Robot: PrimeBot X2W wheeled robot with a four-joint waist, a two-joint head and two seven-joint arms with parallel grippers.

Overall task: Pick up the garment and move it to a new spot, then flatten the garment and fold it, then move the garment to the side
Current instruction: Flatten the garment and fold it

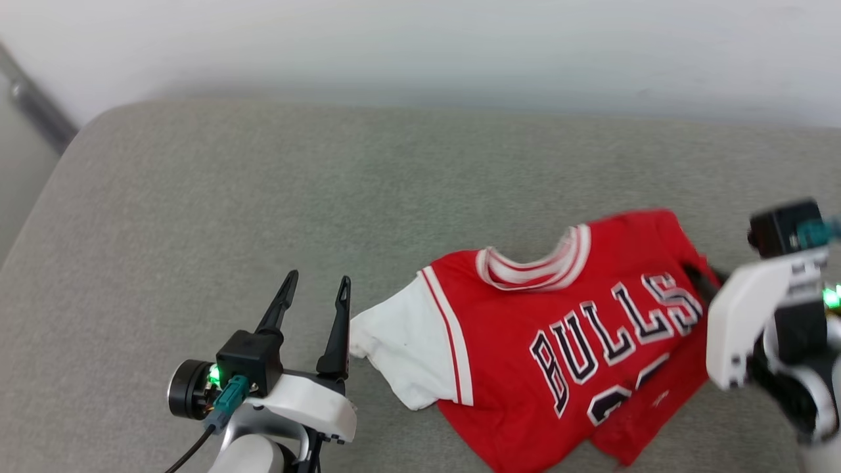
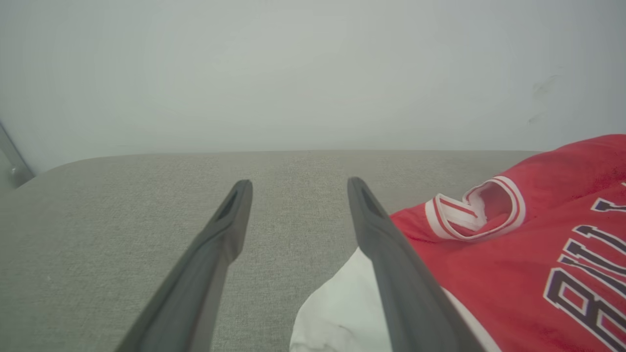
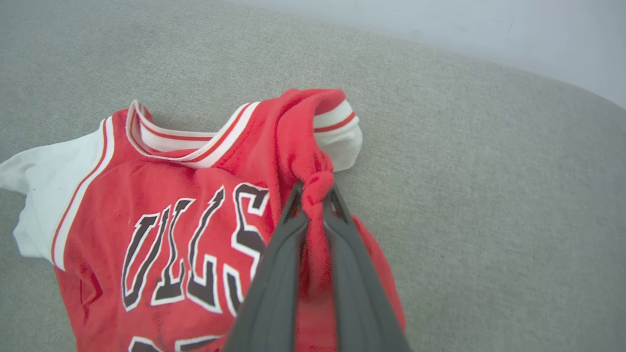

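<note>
**Mia:** Where is the shirt?

**Ben:** The shirt [image 1: 558, 341] lies face up on the gray cushion [image 1: 263, 197], over on the robot's right side.

**Mia:** Which way does it point?

**Ben:** The collar [image 1: 533, 266] points away from the robot, toward the wall [image 1: 420, 39], and leans a bit left. The bottom end points back at the robot. So its long way runs from far to near, a little tilted. The word on the chest climbs up toward the right.

**Mia:** What does it look like?

**Ben:** It is red. The collar has white and red stripes. The big letters are black with white edges and say BULLS. A black number sits under the word, but I can only see its top. One white sleeve [image 1: 401, 348] is spread out flat to the left. The other shoulder is bunched up in a lump.

**Mia:** Why a lump?

**Ben:** The right gripper [image 3: 315, 195] is pinching it. Its two fingers are squeezed together on a fold of red cloth beside the other sleeve.

**Mia:** And the left gripper?

**Ben:** The left gripper [image 1: 318, 281] has its fingers wide apart with nothing between them. It is just beside the flat white sleeve. It does not touch it.
</note>
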